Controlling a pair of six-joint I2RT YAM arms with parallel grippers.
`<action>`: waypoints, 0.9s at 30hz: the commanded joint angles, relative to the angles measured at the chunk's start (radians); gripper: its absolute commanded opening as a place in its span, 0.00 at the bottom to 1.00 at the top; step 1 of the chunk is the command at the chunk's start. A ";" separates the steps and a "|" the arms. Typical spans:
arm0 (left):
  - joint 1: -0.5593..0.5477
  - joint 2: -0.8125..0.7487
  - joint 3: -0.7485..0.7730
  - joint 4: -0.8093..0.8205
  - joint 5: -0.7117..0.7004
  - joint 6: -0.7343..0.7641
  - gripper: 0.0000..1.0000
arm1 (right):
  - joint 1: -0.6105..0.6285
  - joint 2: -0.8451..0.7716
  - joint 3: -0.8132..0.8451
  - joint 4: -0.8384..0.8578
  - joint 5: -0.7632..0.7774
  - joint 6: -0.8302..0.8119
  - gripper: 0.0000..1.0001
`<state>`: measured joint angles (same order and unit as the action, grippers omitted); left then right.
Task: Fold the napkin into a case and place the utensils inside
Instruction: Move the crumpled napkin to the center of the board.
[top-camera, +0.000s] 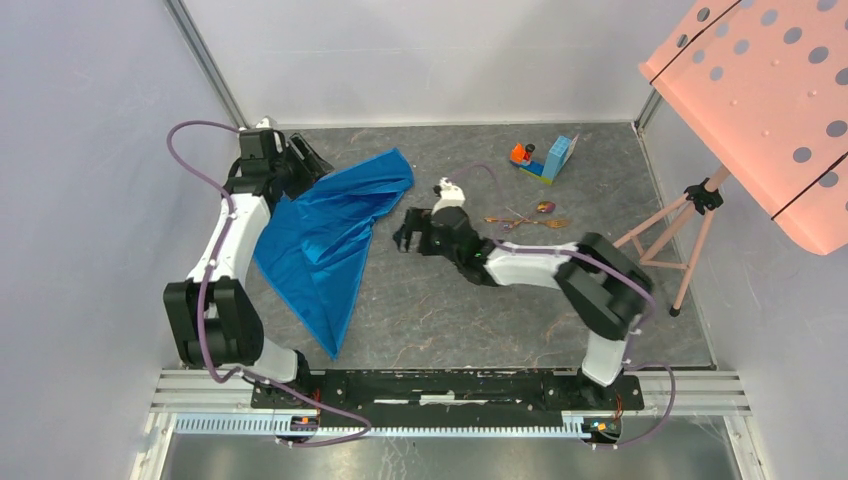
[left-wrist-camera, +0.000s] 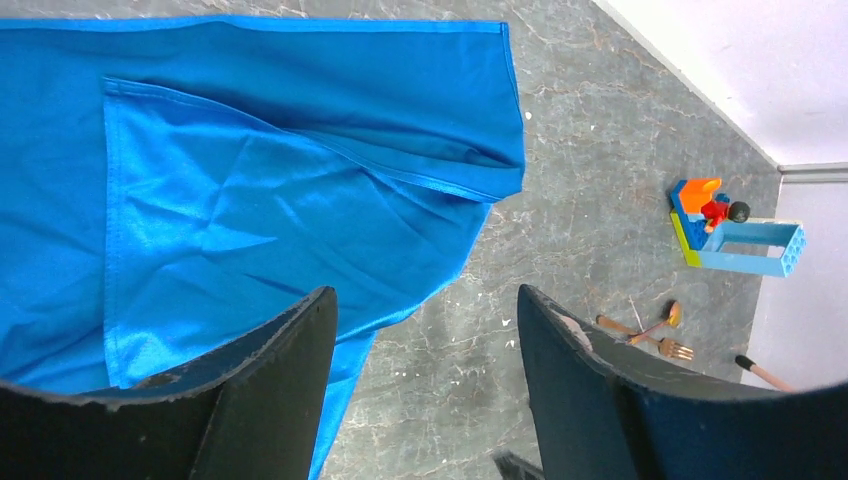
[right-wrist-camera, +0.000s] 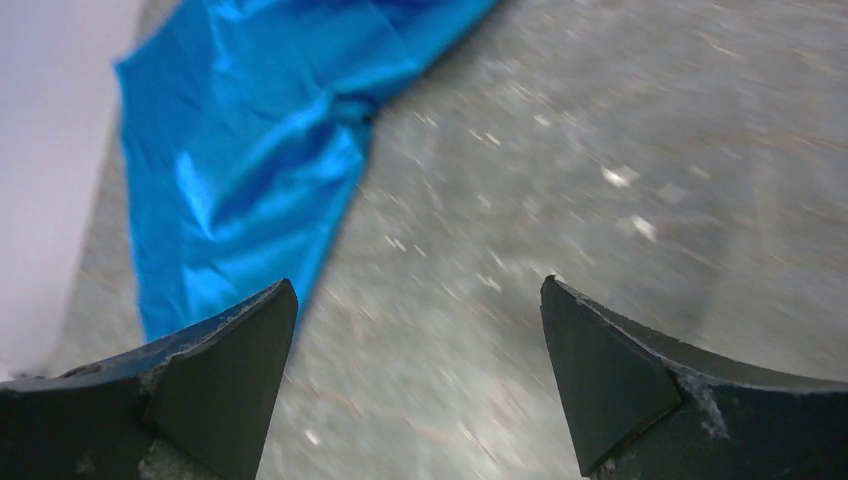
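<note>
Left gripper (left-wrist-camera: 425, 300): nearest the lens in its wrist view, fingers spread wide with nothing between them, hanging over the napkin's edge.
Right gripper (right-wrist-camera: 417, 290): jaws parted and empty, above bare table (top-camera: 450, 310) just beside the cloth; its own view is blurred.
Napkin (left-wrist-camera: 250, 180): on the left half of the table, loosely spread and rumpled, with one flap lying over the rest and a long corner pointing toward the arm bases. It is not yet a case.
Utensils (top-camera: 525, 218): together on the table, well right of the napkin, near the toy blocks (top-camera: 545, 160).
Cloth handling: thin, soft and shiny, so probably light and slippery. It will likely slump and slide rather than hold a crease.
Where to grip: a hemmed corner or edge, one per gripper, keeping the edge taut.
Utensil handling: stiff, slender and flat on the surface, so best pinched across a handle.
</note>
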<state>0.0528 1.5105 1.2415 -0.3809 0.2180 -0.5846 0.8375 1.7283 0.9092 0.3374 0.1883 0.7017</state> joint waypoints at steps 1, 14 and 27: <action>-0.002 -0.078 0.024 -0.036 -0.062 0.079 0.74 | 0.035 0.197 0.223 0.176 0.110 0.186 0.98; 0.006 -0.157 0.034 -0.033 -0.035 0.084 0.77 | 0.082 0.697 0.868 -0.063 0.162 0.233 0.87; 0.008 -0.168 0.025 -0.040 -0.077 0.094 0.77 | 0.007 0.484 0.643 -0.109 -0.128 -0.212 0.02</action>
<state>0.0559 1.3750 1.2423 -0.4255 0.1719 -0.5488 0.9035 2.4138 1.6978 0.2161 0.3294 0.7872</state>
